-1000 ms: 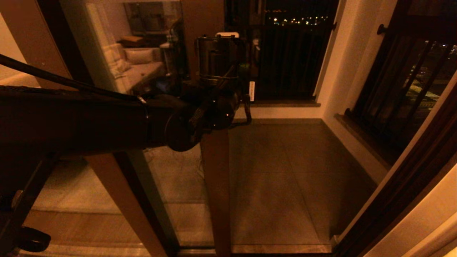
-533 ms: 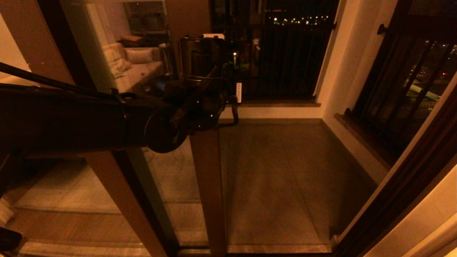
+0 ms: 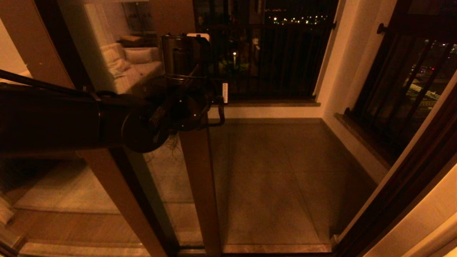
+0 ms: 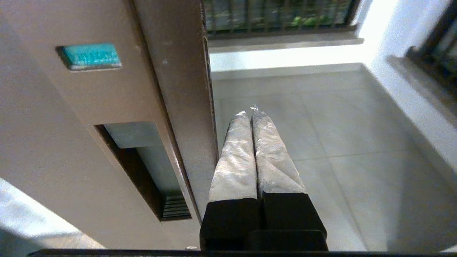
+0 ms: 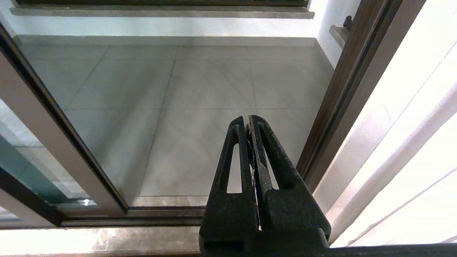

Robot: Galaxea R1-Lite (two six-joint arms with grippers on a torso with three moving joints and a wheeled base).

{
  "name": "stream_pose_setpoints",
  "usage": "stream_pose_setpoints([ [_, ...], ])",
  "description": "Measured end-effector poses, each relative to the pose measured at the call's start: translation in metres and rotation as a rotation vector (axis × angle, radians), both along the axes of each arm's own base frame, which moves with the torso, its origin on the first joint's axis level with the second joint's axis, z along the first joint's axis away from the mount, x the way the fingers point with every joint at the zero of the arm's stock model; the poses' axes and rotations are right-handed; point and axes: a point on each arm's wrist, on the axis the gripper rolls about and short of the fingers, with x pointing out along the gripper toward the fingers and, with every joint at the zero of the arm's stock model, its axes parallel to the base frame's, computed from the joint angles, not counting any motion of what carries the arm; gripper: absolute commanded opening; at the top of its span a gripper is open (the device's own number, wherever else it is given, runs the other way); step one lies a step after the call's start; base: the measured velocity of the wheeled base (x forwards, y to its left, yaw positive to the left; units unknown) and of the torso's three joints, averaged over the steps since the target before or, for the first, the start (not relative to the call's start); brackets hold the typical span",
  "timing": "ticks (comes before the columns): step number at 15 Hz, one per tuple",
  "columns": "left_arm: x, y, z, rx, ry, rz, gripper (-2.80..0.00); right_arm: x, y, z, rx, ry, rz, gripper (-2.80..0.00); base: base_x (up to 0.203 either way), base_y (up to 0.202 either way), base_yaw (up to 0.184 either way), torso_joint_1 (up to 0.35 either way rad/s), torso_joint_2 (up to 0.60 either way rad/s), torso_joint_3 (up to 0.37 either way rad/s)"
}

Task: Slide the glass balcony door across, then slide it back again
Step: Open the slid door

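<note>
The glass balcony door (image 3: 194,185) is a reflective pane in a brown frame, standing left of centre in the head view. Its upright (image 4: 178,89) carries a dark recessed handle (image 4: 142,167) and a small green label (image 4: 89,56). My left arm (image 3: 107,121) reaches across from the left to that upright. The left gripper (image 4: 251,113) is shut on nothing, and its silver-wrapped fingers (image 4: 235,157) lie along the upright's narrow open-side edge, outside the handle recess. My right gripper (image 5: 249,119) is shut, holds nothing, and hangs low over the door's threshold, out of the head view.
A second brown-framed pane without a handle (image 3: 117,192) stands further left. Black barred railings close the balcony at the back (image 3: 271,60) and right (image 3: 400,89). The dark door jamb (image 3: 392,200) runs down the right. Tiled floor (image 3: 278,178) lies beyond the floor track (image 5: 142,212).
The door's upright and my left arm have moved steadily left together, widening the opening onto the balcony. The left gripper stays shut against the upright's edge.
</note>
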Motion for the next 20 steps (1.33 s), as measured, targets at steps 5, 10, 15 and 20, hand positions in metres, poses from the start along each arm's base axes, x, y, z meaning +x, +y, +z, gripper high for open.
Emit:
stream_pose_setpoints([
  [5, 0.004, 0.015, 0.006, -0.011, -0.016, 0.043, -2.80, 0.000, 0.000, 0.000, 0.000, 0.000, 0.000, -2.80, 0.000, 0.000, 0.000, 0.000, 0.00, 0.000],
  [10, 0.003, 0.026, 0.005, -0.006, -0.008, 0.062, -2.80, 0.000, 0.000, 0.000, 0.000, 0.000, 0.000, -2.80, 0.000, 0.000, 0.000, 0.000, 0.00, 0.000],
  [15, 0.002, 0.043, 0.006, -0.001, 0.000, 0.094, -2.80, 0.000, 0.000, 0.000, 0.000, 0.000, 0.000, -2.80, 0.000, 0.000, 0.000, 0.000, 0.00, 0.000],
  [20, 0.004, 0.063, 0.004, 0.002, 0.010, 0.140, -2.80, 0.000, 0.000, 0.000, 0.000, 0.000, 0.000, -2.80, 0.000, 0.000, 0.000, 0.000, 0.00, 0.000],
])
